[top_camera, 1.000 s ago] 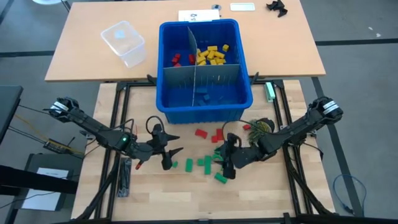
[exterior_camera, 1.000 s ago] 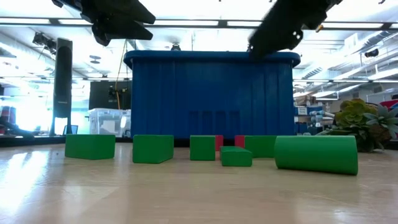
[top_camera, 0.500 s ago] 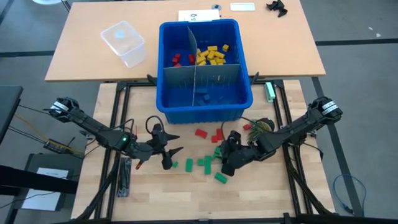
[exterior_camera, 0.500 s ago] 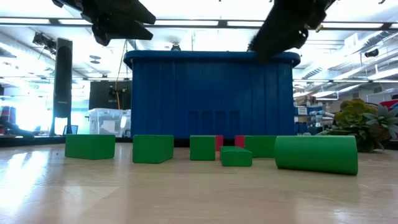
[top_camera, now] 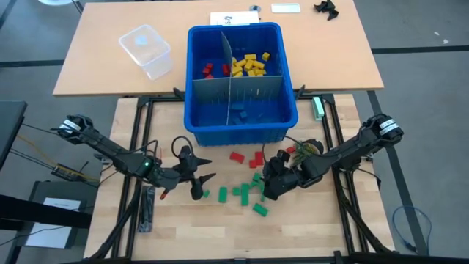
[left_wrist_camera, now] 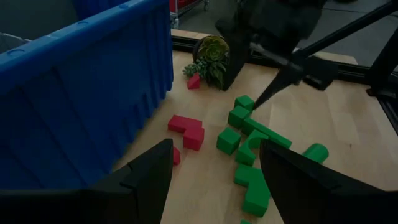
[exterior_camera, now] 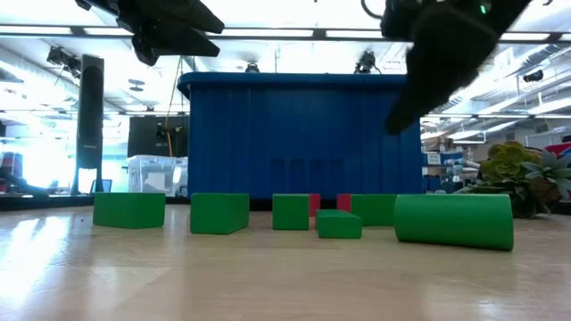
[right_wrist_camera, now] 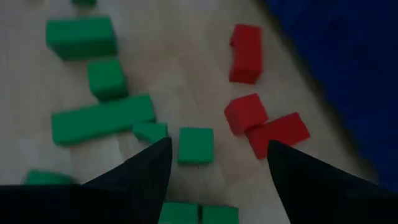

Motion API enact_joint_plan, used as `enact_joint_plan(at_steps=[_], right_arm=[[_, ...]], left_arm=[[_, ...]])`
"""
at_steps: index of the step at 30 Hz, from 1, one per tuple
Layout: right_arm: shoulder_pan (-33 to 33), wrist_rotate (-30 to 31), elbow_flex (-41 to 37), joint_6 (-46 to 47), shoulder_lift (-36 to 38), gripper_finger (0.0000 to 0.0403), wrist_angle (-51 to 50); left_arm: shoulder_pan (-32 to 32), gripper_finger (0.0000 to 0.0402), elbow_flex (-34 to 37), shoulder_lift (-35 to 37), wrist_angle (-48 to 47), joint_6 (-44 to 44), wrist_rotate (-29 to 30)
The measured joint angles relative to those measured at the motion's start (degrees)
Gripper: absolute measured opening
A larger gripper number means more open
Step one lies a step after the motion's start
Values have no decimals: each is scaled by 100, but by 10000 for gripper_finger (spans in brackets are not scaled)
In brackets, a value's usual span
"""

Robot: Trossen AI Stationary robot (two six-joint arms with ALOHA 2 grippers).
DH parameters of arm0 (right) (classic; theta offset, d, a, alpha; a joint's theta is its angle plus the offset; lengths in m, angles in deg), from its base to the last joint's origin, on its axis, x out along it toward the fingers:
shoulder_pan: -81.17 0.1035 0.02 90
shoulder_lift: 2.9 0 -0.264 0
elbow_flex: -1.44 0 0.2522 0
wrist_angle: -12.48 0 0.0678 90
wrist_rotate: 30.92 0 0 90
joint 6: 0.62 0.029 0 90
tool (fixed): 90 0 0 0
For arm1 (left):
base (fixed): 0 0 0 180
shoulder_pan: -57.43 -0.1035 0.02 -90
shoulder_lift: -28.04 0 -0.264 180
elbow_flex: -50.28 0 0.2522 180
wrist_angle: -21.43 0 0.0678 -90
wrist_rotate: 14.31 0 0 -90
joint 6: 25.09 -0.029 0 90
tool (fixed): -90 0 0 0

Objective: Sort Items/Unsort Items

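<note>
Shifting right gripper (top_camera: 268, 181) toward frame centre over green blocks (top_camera: 242, 193), fingers now apart, empty; next pick likely. Left gripper (top_camera: 203, 178) fingers apart, idle.

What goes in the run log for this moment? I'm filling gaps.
left pincer: open, hovering, empty | right pincer: open above green blocks | red blocks: loose on table | blue bin: partly sorted

**Lighting and image quality**

Even, bright overhead light; ceiling strip lights (exterior_camera: 268, 34) glare above the blue bin (exterior_camera: 299, 143) in the low view. The bench (exterior_camera: 268, 276) before the bin carries a soft sheen. The right wrist view is motion-blurred; both wrist views' near foregrounds are defocused.
</note>
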Motion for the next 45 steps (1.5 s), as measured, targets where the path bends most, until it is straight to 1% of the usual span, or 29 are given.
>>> enact_joint_plan(at_steps=[4, 8, 12, 13, 16, 21, 27, 31, 34, 39, 45], right_arm=[[-116, -149, -370, -767, -1, 252, 823], [-431, -223, -651, -1295, -2, 241, 1474], [-832, -624, -865, -1791, -148, 234, 1921], [-937, -690, -872, -1916, -200, 233, 2123], [-1220, -825, -934, -2219, -311, 230, 2322], [-1611, -1365, -957, -2658, -641, 228, 2791], [-1956, -1805, -950, -2790, -1072, 228, 2837], [-2064, -2074, -948, -2792, -1215, 226, 2873], [-2062, -2158, -948, -2822, -1214, 205, 2858], [-2010, -2149, -944, -2864, -1197, 128, 2866], [-1646, -2045, -794, -2763, -1048, 128, 2729]], left_arm=[[0, 248, 0, 0, 0, 0, -2], [0, 248, 0, 0, 68, -2, -2], [-2, 248, 0, 0, 140, -26, -2], [0, 248, 0, 0, 144, -28, 0], [-2, 248, -2, 0, 165, -26, 12], [-2, 248, 0, 4, 318, -31, 52], [-2, 248, 0, 0, 488, -28, 52], [0, 248, 0, 0, 508, -10, 52], [-2, 248, 0, 0, 591, -10, 52], [-2, 248, 0, 2, 651, -28, 52], [-2, 248, 0, 2, 636, -33, 52]])
